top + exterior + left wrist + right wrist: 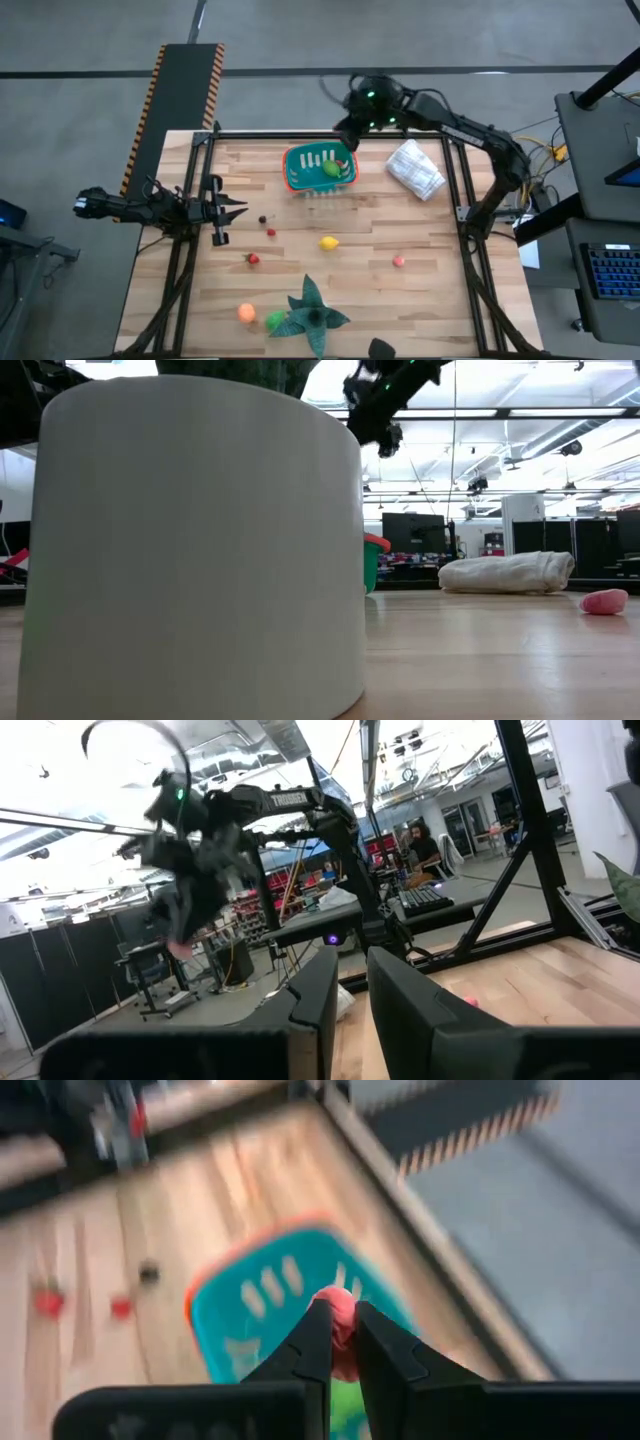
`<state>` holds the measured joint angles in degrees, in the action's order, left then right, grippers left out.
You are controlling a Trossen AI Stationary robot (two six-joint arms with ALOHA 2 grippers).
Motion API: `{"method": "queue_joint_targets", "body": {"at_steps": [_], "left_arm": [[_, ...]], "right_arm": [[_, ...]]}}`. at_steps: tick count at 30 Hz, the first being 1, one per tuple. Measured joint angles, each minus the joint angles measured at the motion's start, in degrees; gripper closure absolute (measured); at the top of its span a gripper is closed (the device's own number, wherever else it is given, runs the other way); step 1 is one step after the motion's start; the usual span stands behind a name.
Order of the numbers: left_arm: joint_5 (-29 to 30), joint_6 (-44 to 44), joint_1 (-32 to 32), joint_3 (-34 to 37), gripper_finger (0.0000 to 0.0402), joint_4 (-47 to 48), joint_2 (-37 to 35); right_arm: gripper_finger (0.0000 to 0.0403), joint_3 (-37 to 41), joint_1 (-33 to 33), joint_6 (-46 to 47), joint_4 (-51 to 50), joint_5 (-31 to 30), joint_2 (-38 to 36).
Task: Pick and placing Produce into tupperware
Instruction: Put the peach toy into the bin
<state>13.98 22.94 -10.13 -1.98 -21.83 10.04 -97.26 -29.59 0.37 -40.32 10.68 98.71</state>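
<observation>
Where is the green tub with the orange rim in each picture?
High view: tub near the table's far edge, centre.
Low view: only a sliver beside the big white cylinder.
Left wrist view: not in it.
Right wrist view: centre, beyond the fingers.
Shared landmark: right gripper, above the tub.

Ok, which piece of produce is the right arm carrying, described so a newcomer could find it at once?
Start at the teal tupperware with the orange-red rim, at the far middle of the wooden table. The right gripper hangs just above it, shut on a small pink-red rounded piece. It is the only produce off the table; a green piece already lies in the tub.
</observation>
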Motion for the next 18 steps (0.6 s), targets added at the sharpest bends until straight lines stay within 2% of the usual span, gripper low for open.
{"method": "queue_joint_targets", "body": {"at_steps": [5,13,18], "left_arm": [[0.0,0.0,0.0,0.0,0.0356,-0.01,0.01],[0.0,0.0,0.0,0.0,0.0356,-0.01,-0.04],[-0.02,0.0,-0.02,0.0,0.0356,0.01,-0.04]], "right_arm": [[0.0379,-4.53,0.06,1.35,-9.68,-0.45,7.12],[0.0379,-10.89,-0.01,1.11,-10.64,-1.53,14.89],[0.0379,-17.08,-0.06,0.66,-16.0,-1.93,20.12]]}}
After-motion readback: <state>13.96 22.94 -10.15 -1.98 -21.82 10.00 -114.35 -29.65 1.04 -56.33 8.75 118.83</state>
